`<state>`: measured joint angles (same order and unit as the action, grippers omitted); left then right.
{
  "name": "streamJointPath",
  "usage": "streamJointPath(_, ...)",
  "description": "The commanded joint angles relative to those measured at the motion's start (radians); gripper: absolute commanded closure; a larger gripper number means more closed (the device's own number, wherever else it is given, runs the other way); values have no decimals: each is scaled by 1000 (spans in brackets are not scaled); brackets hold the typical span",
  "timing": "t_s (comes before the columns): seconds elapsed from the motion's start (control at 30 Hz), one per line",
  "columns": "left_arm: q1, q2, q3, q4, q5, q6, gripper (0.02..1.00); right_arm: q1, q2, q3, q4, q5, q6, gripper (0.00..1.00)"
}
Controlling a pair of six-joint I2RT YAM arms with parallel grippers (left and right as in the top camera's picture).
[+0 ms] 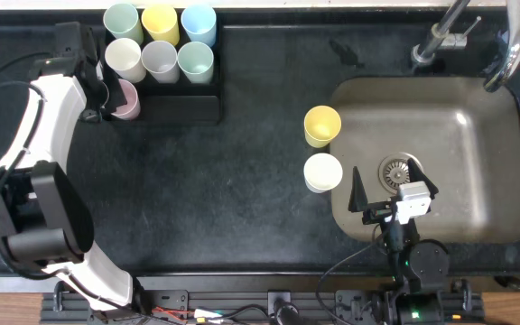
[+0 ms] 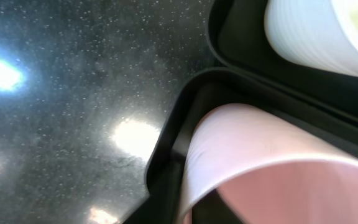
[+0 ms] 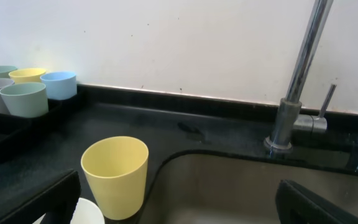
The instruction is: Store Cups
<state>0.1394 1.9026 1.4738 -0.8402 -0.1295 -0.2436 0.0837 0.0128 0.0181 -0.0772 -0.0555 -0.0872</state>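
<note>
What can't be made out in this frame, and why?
Pink cup: rim cut off by the left wrist view's edge.
White cup: cut off by the right wrist view's edge.
Faucet: spout cut off there too.

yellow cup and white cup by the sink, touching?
Apart. Top view shows a strip of dark counter between the yellow cup and the white cup.

Rack [image 1: 197,110] at far left of worktop [image 1: 260,190], sink [image 1: 477,126] at right, tap [image 1: 441,36] behind sink.
Six cups [image 1: 160,60] in two rows in rack's back part; seventh cup [image 1: 126,99] in its front left compartment. On worktop just left of sink, far cup [image 1: 322,125] just behind near cup [image 1: 323,171].
</note>
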Motion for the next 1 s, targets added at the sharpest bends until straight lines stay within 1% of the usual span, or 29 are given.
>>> streamJointPath(0.03,5,32,-2,1,25,11,673,-4,-9,-13,5,-4,-6,5)
streamJointPath(0.1,5,32,-2,2,25,8,588,-4,-9,-13,5,-4,-6,7)
streamJointPath(0.23,5,21,-2,1,34,-3,496,-4,-9,-13,5,-3,-6,5)
streamJointPath(0.3,5,-4,-2,-1,34,-23,406,-4,-9,-13,5,-4,-6,5)
streamJointPath(0.37,5,-41,-2,2,32,-37,354,-4,-9,-13,5,-4,-6,5)
streamJointPath(0.47,5,-90,-2,2,30,-42,332,-4,-9,-13,5,-4,-6,5)
streamJointPath(0.8,5,-222,-2,-6,-26,-73,303,-4,-9,-13,5,-4,-6,5)
streamJointPath(0.9,5,-264,-2,-14,-15,-103,283,-4,-9,-13,5,-4,-6,5)
streamJointPath(1.0,-15,-305,0,-13,32,-131,240,-4,-9,-13,5,-3,-6,5)
